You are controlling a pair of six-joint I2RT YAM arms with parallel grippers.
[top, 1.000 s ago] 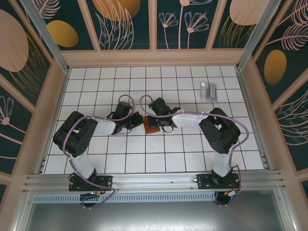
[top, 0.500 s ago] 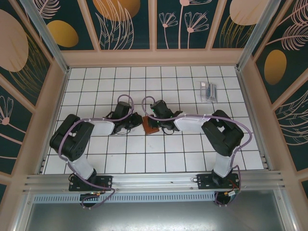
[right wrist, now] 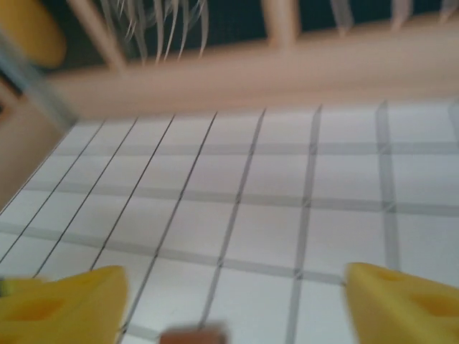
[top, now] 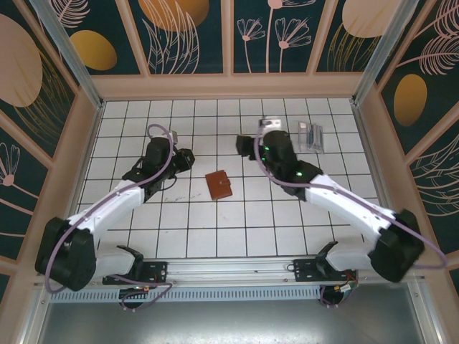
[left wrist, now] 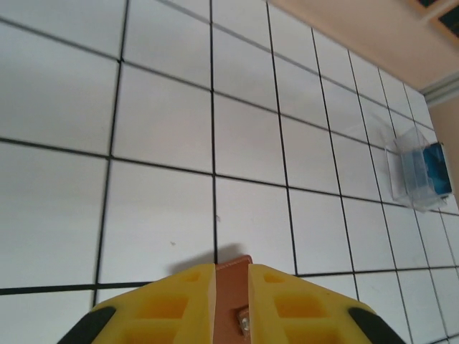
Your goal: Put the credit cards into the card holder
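The counter (top: 287, 229) is a hard, glossy grid of white tiles with dark grout lines, so flat things lying on it leave little for a finger to get under. The left gripper (top: 188, 156) hangs with its yellow jaws barely parted, only a thin slit between them and nothing of the task in it. The right gripper (top: 245, 145) stands wide open and empty. The holder (top: 219, 186) lies flat on the counter between the two grippers, a little toward the arm bases from both and touching neither. It is a small reddish-brown square, leather by its look. I judge it light, soft and bendy, grippy enough not to slide in the pads, with a fold that likely wants to spring shut. One gripper would best pin or pinch a free edge while the other feeds. The cards (top: 310, 136) rest to the right of the right gripper, near it but apart. They form a pale, clear-looking stack with a blue card (left wrist: 430, 166) among them. They are probably light, stiff, smooth and slippery, and best taken by an edge that stands clear, pinched across the thin faces.
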